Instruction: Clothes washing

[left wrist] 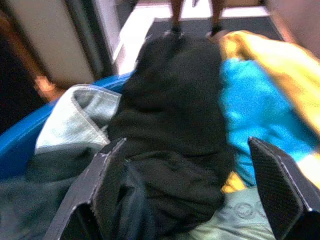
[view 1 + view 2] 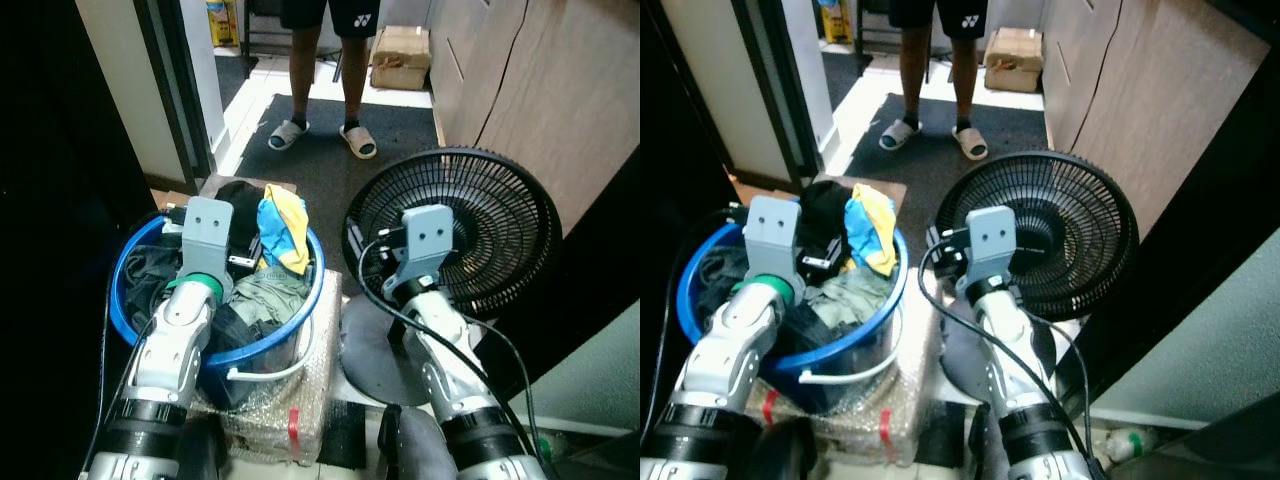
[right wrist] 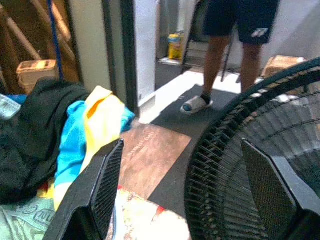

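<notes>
Left gripper (image 1: 187,192) hangs over the blue basket (image 2: 135,250) on the left, its fingers spread apart with nothing between them. Clothes fill the basket: a black garment (image 1: 175,100) in the middle and a blue and yellow cloth (image 2: 280,230) beside it. Right gripper (image 3: 187,195) is spread wide too, holding nothing, near the black fan (image 2: 470,225) on the right. Far away stands a person (image 2: 325,60) in sandals.
</notes>
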You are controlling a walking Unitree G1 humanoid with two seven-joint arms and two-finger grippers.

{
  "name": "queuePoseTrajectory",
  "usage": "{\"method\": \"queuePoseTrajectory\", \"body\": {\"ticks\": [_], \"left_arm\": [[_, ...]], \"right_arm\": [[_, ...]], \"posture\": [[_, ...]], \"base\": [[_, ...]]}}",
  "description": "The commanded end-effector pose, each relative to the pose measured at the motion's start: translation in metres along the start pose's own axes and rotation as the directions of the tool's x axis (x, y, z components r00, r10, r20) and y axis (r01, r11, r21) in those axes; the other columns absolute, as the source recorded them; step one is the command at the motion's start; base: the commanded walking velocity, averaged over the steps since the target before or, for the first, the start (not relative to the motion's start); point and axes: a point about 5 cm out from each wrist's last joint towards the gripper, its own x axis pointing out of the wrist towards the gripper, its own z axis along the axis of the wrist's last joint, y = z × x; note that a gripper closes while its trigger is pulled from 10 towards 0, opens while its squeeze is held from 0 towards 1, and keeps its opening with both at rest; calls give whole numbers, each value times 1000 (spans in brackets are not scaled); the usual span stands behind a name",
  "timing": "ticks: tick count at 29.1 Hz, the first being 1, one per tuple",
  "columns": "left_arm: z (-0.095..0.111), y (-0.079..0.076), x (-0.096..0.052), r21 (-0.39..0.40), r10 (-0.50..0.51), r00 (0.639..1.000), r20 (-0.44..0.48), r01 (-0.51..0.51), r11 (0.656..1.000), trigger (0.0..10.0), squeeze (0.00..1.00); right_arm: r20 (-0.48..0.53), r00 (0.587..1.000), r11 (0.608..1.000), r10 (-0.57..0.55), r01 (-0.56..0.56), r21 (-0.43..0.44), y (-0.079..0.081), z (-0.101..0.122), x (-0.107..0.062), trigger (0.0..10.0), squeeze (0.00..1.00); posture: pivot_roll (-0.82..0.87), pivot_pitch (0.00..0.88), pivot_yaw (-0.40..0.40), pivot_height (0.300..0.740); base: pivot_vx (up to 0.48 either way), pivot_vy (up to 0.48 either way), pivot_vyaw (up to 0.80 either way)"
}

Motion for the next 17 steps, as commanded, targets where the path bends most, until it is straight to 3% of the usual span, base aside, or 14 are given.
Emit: {"method": "queuePoseTrajectory", "body": {"ticks": [1,2,3,6,13,17], "left_arm": [[-4,12,4,-58,69,995,-70,-73,996,10000,0],[-4,12,4,-58,69,995,-70,-73,996,10000,0],[-12,26,6,-80,133,980,-148,-146,986,10000,0],[-18,34,5,-88,154,969,-191,-173,981,10000,0],[-19,37,4,-102,160,967,-200,-183,978,10000,0],[-7,27,-13,-153,-15,995,-99,0,988,10000,0]], "right_arm": [[-36,999,999,38,-38,-2,8,-4,5,10000,0],[-36,999,999,38,-38,-2,8,-4,5,10000,0],[-65,995,998,70,-70,6,16,-8,8,10000,0],[-77,993,996,85,-84,11,19,-11,7,10000,0],[-79,993,996,90,-89,11,20,-11,7,10000,0],[-106,988,993,113,-116,-26,12,-12,0,10000,0]], "posture": [[152,95,-31,483],[152,95,-31,483],[162,101,-38,483],[164,109,-42,483],[163,111,-40,483],[160,114,-36,483]], "base": [[0,0,0],[0,0,0],[0,0,0],[0,0,0],[0,0,0],[0,0,0]]}}
